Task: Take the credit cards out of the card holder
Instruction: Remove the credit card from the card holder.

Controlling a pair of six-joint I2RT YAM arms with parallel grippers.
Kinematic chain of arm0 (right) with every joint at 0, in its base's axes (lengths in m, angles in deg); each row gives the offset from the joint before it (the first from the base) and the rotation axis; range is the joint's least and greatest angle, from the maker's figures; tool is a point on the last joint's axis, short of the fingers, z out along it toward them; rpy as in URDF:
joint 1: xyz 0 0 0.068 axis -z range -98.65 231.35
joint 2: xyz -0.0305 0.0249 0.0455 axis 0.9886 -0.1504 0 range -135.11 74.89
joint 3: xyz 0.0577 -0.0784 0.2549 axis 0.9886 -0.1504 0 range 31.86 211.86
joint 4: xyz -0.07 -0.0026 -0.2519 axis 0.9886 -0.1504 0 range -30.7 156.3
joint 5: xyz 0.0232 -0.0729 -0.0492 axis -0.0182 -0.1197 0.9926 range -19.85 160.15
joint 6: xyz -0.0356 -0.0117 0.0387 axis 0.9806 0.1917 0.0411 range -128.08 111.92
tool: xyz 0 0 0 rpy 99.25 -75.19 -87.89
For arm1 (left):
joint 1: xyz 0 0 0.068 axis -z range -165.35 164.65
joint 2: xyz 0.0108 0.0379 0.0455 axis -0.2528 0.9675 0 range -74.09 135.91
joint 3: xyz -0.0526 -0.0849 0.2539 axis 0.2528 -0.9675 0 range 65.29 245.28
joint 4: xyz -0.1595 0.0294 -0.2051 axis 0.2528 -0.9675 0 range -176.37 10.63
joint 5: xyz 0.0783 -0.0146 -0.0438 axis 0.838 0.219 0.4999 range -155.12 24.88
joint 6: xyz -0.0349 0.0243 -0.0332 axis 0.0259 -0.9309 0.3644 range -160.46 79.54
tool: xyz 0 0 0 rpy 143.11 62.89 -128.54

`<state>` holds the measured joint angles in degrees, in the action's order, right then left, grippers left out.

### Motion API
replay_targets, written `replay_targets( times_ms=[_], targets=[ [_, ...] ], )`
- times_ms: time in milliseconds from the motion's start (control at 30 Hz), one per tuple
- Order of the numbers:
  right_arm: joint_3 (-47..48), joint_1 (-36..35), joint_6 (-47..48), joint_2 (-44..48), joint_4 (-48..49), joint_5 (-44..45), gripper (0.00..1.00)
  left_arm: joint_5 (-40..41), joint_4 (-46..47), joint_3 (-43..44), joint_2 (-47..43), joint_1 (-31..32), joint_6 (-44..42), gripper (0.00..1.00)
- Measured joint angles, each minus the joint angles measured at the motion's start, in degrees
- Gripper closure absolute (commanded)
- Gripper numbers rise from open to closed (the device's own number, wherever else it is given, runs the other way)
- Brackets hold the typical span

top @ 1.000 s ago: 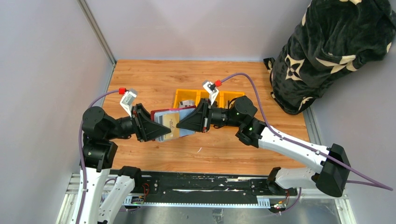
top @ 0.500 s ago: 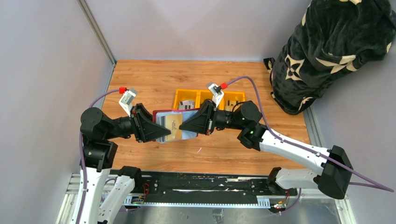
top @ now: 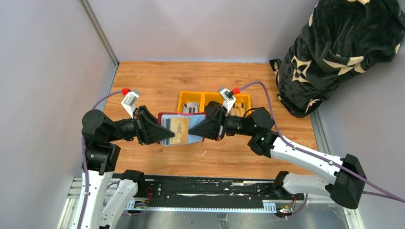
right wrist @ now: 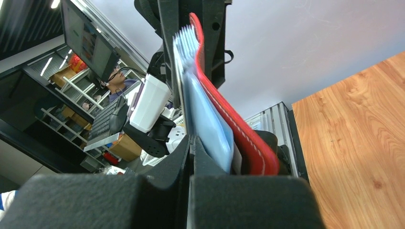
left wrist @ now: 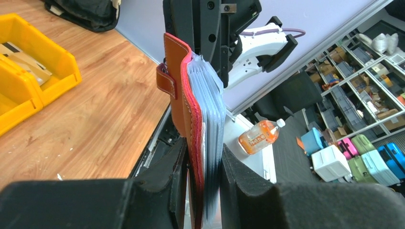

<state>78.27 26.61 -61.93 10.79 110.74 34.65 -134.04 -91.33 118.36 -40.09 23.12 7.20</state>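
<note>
We are in the middle of the pulling-out step. Our left gripper (left wrist: 200, 160) is clamped on the small dark red leather-look folding card holder (left wrist: 180, 102), one finger on the red cover and the other on the stack of pale blue-grey clear plastic sleeves (left wrist: 210, 109). It holds the card holder in the air over the middle of the wooden table (top: 157, 81), just on the near side of the yellow three-part plastic bin (top: 210, 98), with the inside facing up.

From above, a flat tan-gold plastic card (top: 177, 130) shows in the top sleeve. Our right gripper (right wrist: 191, 143) is closed tight at the opposite edge of the card holder, its tips at the mouth of the sleeves. We cannot tell whether it pinches a card or only a sleeve edge.

Some grey-white cards with black stripes (top: 191, 106) lie in the bin's left compartment, so we judge the task partly done, with at least the tan-gold card left.

The next move calls for a straight pull along the plane of the sleeve, away from the left gripper, with the left grip firm. If only a sleeve is caught, the whole card holder would drag along, and we would need to let go and find the card's edge.
</note>
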Motion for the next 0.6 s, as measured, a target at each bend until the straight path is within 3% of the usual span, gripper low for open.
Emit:
replay_targets(
  times_ms=[67,167,233,400,600],
  targets=[
    [-0.9,0.39,-0.15,0.61,0.13,0.07,0.95,0.0,0.57,0.09,-0.09,-0.02,0.5,0.77],
    [-1.16,0.61,-0.55,0.63,0.28,-0.02,0.71,0.2,1.2,0.15,-0.5,-0.02,0.61,0.77],
    [-1.16,0.61,-1.01,0.57,1.07,-0.35,0.63,0.55,1.27,0.15,-0.72,-0.02,0.59,0.77],
    [-0.7,0.59,-1.46,0.24,2.05,-0.79,0.56,1.66,1.03,0.15,-0.79,-0.02,0.02,0.76],
    [0.85,0.09,-0.26,0.24,0.59,-0.81,0.55,2.84,-2.1,0.37,-0.74,-0.02,-3.21,0.74]
  ],
)
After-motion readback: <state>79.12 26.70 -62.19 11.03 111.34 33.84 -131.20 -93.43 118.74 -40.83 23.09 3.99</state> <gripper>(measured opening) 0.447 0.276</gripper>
